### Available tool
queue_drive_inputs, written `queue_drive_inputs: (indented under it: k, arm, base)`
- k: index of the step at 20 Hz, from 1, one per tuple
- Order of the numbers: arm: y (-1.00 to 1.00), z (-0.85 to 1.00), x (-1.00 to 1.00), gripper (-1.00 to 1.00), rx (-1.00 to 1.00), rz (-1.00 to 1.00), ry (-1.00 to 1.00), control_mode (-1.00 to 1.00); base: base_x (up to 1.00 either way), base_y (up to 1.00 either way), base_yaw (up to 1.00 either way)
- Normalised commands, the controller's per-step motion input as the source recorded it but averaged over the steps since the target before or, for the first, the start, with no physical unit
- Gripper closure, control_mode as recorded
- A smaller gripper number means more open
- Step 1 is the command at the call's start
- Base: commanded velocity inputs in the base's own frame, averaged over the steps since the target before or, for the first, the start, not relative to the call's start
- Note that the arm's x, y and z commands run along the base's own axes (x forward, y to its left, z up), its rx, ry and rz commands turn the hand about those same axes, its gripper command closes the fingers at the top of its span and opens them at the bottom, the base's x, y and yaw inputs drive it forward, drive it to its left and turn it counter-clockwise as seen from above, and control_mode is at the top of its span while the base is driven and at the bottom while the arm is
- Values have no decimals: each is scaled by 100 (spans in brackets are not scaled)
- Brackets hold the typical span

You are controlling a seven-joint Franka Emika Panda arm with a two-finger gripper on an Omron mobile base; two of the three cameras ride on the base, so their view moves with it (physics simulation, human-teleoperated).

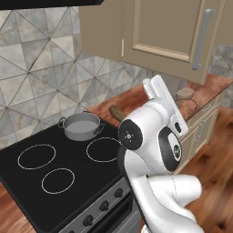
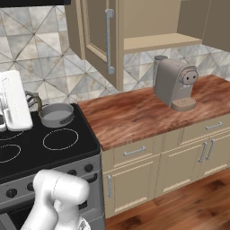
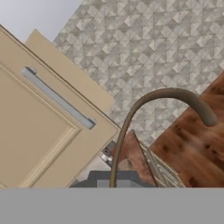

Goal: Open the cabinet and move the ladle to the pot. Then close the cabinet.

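Holding the ladle (image 3: 131,127) by its handle, end effector (image 3: 114,183) was found closed | pot (image 1: 81,126) on stove (image 1: 54,182) | cabinet (image 2: 96,36) doors open

**Kitchen surroundings**

I see a backsplash wall (image 2: 40,40) of grey triangular-patterned tiles behind a black stove top (image 1: 59,168) with white ring burners. To its right runs a reddish wood countertop (image 2: 134,112) carrying a grey coffee machine (image 2: 173,83), over tan drawers (image 2: 134,152) and a wooden plank floor (image 2: 179,206).
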Motion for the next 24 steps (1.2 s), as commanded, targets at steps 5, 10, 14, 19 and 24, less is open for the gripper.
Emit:
queue_drive_inputs:
  k: [5, 10, 14, 19, 24]
  arm:
    - [0, -14, 31, 100, -9, -1, 0, -100]
    - [2, -16, 24, 100, -1, 0, 0, -100]
    - [5, -17, 25, 100, 0, 0, 0, -100]
    - [13, -22, 20, 100, 0, 0, 0, -100]
    - [16, -19, 19, 100, 0, -1, 0, -100]
  base:
    - [0, 0, 0]
    - [0, 0, 0]
    - [0, 0, 0]
    - [0, 0, 0]
    - [0, 0, 0]
